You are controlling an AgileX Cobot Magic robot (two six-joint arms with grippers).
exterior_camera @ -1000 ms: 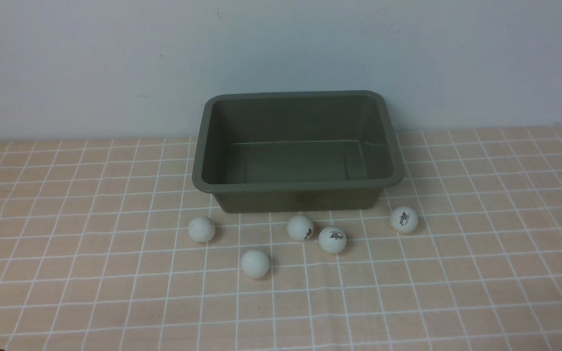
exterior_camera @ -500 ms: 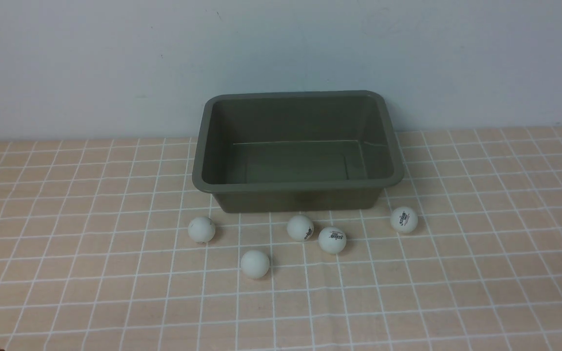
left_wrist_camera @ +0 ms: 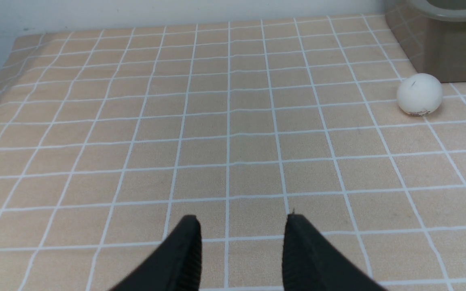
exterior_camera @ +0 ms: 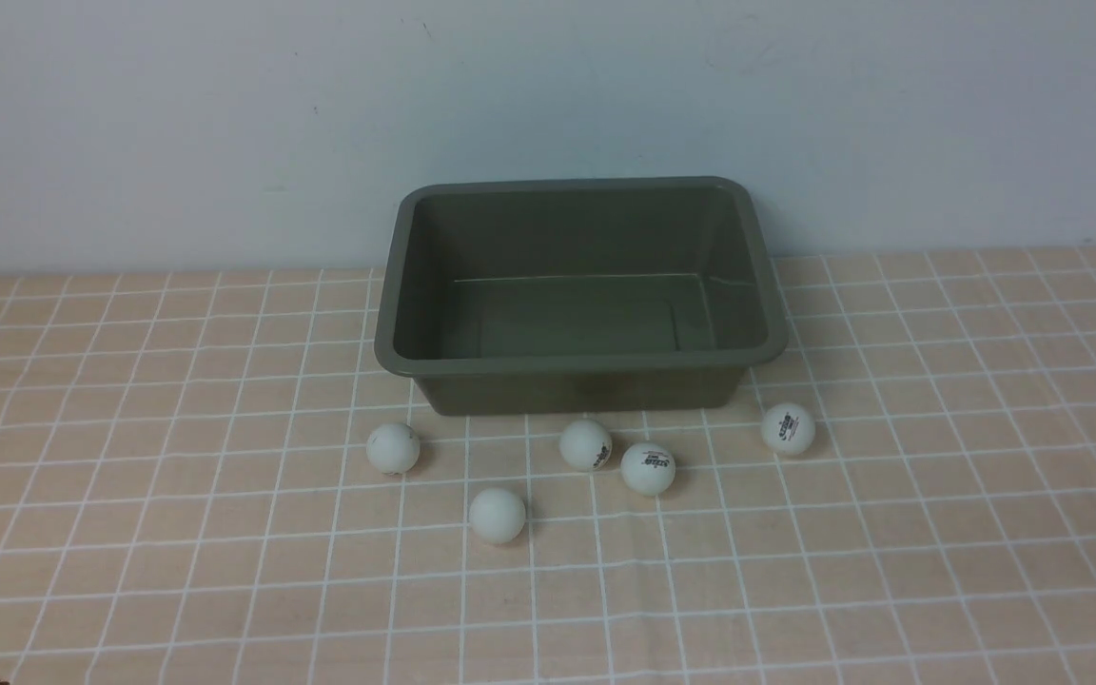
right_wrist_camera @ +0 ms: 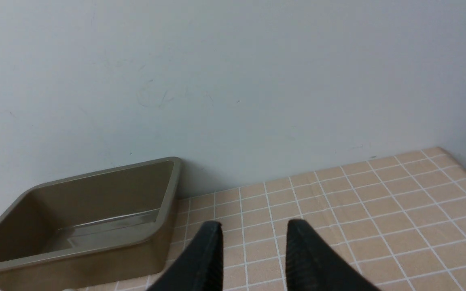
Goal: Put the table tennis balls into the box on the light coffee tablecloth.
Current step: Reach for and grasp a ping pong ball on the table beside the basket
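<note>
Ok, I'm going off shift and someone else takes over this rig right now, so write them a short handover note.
Left gripper: jaws apart, empty, low over the cloth, with one ball ahead of it near the box.
Right gripper: jaws apart, empty, box in its camera's view.
Box: upright on the cloth, nothing inside.
Balls: all five on the cloth, along the box's near side.
Done: nothing yet.
Left: pick up each of the five balls and drop it into the box.
</note>
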